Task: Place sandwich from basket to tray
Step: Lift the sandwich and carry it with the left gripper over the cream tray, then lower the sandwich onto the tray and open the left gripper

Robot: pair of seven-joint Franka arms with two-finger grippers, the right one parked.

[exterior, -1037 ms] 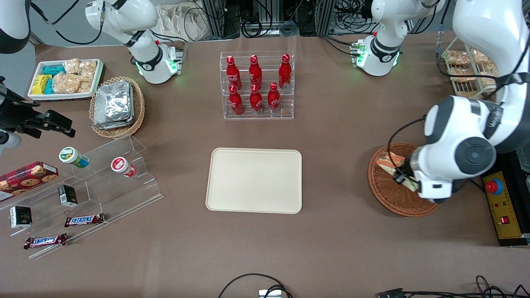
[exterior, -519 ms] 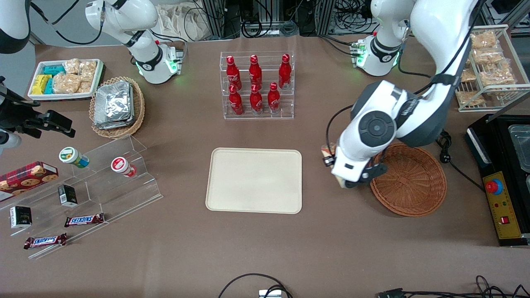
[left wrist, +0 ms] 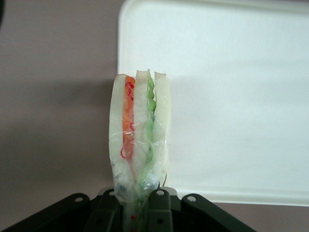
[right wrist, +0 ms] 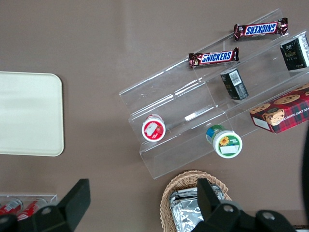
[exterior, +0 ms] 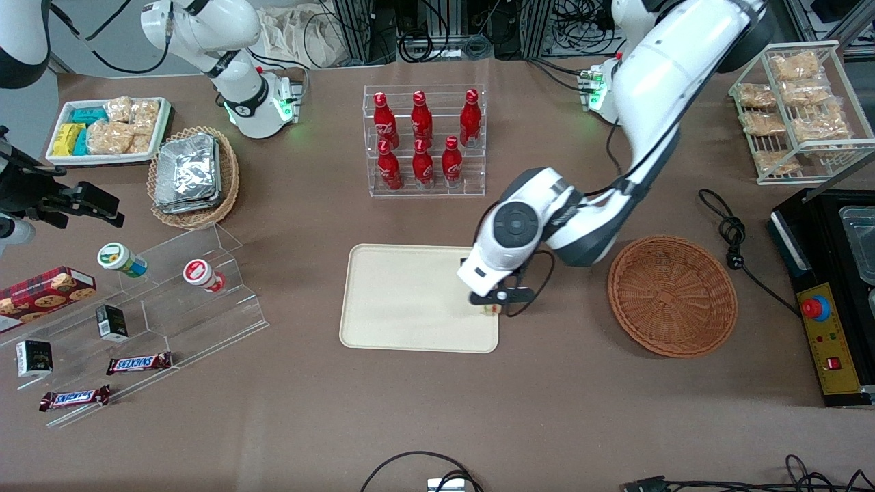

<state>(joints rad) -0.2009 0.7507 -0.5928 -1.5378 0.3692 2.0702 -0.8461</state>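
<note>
Cream tray (exterior: 410, 301) is lying under us; our gripper (exterior: 493, 305) is hanging over its edge nearest the basket (exterior: 673, 295), fingers clamping the sandwich (left wrist: 139, 140) by its base, wedge pointing downward.

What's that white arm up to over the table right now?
The working arm's gripper is shut on a wrapped sandwich, pale bread with orange and green filling. It hangs over the edge of the cream tray that lies nearest the brown wicker basket. The basket holds nothing now, and the sandwich is not yet set down on the tray.
</note>
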